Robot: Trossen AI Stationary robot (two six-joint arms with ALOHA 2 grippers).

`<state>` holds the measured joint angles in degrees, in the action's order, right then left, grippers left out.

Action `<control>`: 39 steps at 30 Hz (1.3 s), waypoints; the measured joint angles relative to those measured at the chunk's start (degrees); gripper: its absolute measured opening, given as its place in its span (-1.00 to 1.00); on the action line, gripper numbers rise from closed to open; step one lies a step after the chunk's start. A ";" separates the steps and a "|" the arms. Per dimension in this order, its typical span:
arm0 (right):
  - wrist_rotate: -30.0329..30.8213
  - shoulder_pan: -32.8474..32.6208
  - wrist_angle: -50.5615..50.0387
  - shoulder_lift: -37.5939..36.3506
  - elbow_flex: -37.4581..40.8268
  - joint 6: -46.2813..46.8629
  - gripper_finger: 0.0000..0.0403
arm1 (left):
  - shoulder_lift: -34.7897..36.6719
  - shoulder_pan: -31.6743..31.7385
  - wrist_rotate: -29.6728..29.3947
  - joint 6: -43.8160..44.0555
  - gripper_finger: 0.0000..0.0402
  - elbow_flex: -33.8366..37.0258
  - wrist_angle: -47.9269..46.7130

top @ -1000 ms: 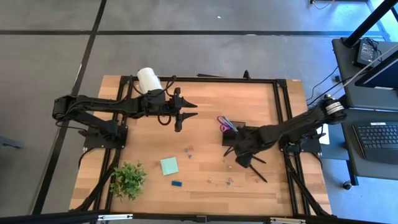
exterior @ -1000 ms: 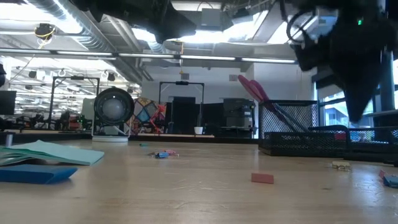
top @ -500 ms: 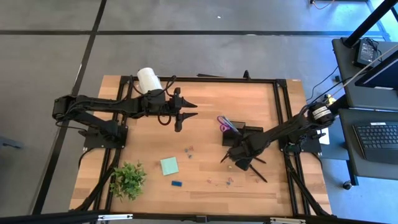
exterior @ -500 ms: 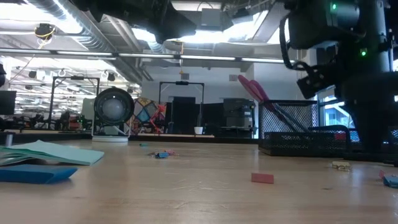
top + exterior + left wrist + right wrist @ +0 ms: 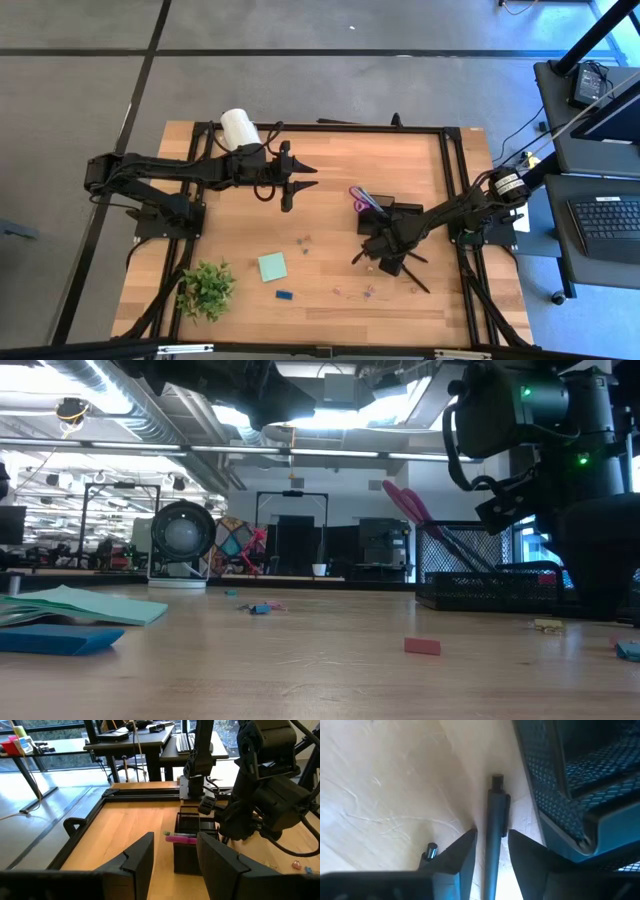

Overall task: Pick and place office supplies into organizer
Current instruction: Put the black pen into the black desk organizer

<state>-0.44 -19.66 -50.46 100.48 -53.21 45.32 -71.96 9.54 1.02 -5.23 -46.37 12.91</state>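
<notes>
The right arm's pincer [image 5: 372, 257] hangs low over the light wooden desk [image 5: 330, 170], just beside the small black wire-mesh organizer [image 5: 385, 215] that sits toward the desk's right edge. In the right wrist view the two dark fingers [image 5: 457, 855] stand apart on either side of a thin dark pen [image 5: 493, 827] lying flat on the wood; the pincer is released and not closed on the pen, which rests close along the organizer's mesh wall [image 5: 555, 785]. The tip of a second dark pen [image 5: 429, 851] shows beside it. From above, another black pen [image 5: 415, 281] lies slantwise near the right arm, toward the desk's front edge.

Purple-handled scissors [image 5: 362, 198] stand tilted in the organizer, handles up, the pink-purple loops [image 5: 405, 503] rising above the mesh in the low view.

A light green square notepad [image 5: 272, 266] lies near the middle of the front half of the desk, with a tiny blue block [image 5: 284, 295] just in front of it and tiny coloured clips [image 5: 303, 243] scattered between notepad and organizer. More clips [image 5: 362, 292] lie near the front edge.

The left arm's pincer [image 5: 300, 178] waits above the rear half of the desk, fingers spread and holding nothing. A white cylinder [image 5: 239, 127] stands at the rear left corner and a small green potted plant [image 5: 206, 288] at the front left corner.
</notes>
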 joint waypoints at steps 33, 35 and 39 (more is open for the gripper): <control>7.67 1.00 -3.55 -13.84 -15.86 -8.49 -0.78 | 0.02 -0.01 0.02 0.00 -0.29 0.00 -0.04; 15.77 1.56 -1.66 -16.49 -18.01 -10.55 -0.78 | 0.00 0.00 0.00 0.00 -0.29 0.00 -0.04; 28.25 3.50 2.67 -20.32 -18.47 -15.46 -0.78 | 0.02 -0.05 0.02 -0.02 -0.29 0.00 -0.03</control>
<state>27.80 -16.16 -47.79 80.16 -71.68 29.86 -71.94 9.49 1.04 -5.25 -46.37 12.88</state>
